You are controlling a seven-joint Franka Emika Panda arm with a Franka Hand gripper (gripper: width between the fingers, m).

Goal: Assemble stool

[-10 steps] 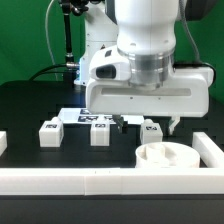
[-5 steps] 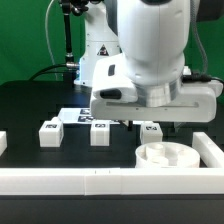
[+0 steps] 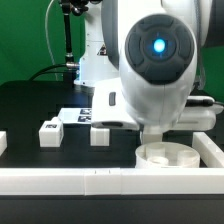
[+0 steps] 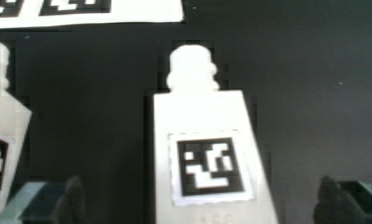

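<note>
The stool's round white seat [image 3: 165, 155] lies on the black table at the exterior view's right, close to the front rail. Two blocky white legs [image 3: 48, 133] [image 3: 99, 135] stand to its left. My arm's body hides the gripper in that view. In the wrist view a third leg [image 4: 208, 150] lies straight below me, with a black-and-white tag on its face and a round peg [image 4: 195, 65] at its far end. My gripper [image 4: 201, 205] is open, and its dark fingers [image 4: 50, 200] stand on either side of this leg with gaps between. Another leg [image 4: 2, 120] shows at the picture's edge.
The marker board [image 3: 75, 116] lies flat behind the legs and also shows in the wrist view [image 4: 76, 8]. A long white border rail [image 3: 100, 180] runs along the table's front, with raised ends at both sides. Green backdrop and a stand are at the back.
The arm has swung toward the camera. Its body now covers the leg next to the seat, and the hand and fingers seen earlier are hidden behind it.
</note>
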